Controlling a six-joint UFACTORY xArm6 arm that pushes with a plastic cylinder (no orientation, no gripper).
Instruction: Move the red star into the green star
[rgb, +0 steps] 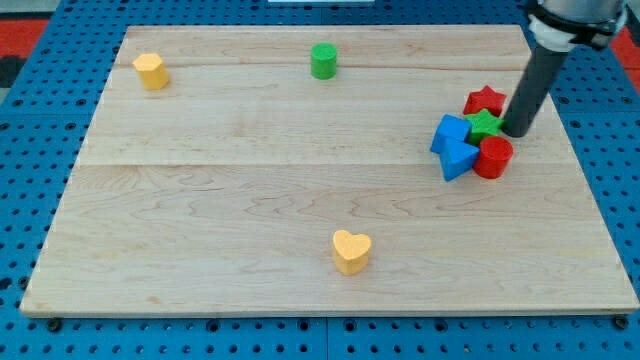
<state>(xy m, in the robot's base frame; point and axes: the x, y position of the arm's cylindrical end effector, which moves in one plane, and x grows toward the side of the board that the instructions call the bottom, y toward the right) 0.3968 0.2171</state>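
Wooden board (250, 190); my tip (516, 133) seemingly touches green star (484, 125), beside red star (485, 100).

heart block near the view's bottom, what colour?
Yellow. The heart block shows clearly in the camera view, the only one.

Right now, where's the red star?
The red star is at the view's right, at the top of a block cluster, touching the green star just below it; my tip is right of both.
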